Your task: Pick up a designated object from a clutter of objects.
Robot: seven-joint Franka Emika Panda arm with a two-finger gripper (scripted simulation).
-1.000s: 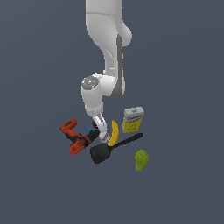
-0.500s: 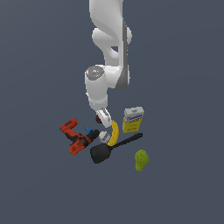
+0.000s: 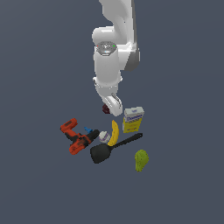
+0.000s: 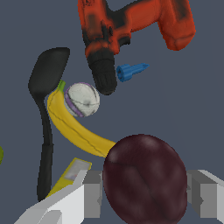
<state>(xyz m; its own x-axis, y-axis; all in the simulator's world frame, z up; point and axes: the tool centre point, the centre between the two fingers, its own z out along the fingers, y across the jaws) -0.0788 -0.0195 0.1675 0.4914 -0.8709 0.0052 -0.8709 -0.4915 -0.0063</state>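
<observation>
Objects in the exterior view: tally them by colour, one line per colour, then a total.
Red-black: 1, power drill
Yellow: 2, banana, box
Black: 1, spatula
Green: 1, lumpy fruit
White: 1, ball
Blue: 1, small piece
Maroon: 1, plum in the gripper
Total: 8

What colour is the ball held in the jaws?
Dark maroon ball, plum-like; clearest in the wrist view.

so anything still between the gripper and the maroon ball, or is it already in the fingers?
Nothing in the way. The maroon ball already sits between the gripper fingers, lifted above the clutter. The banana, white ball and drill lie below it, apart from it.
</observation>
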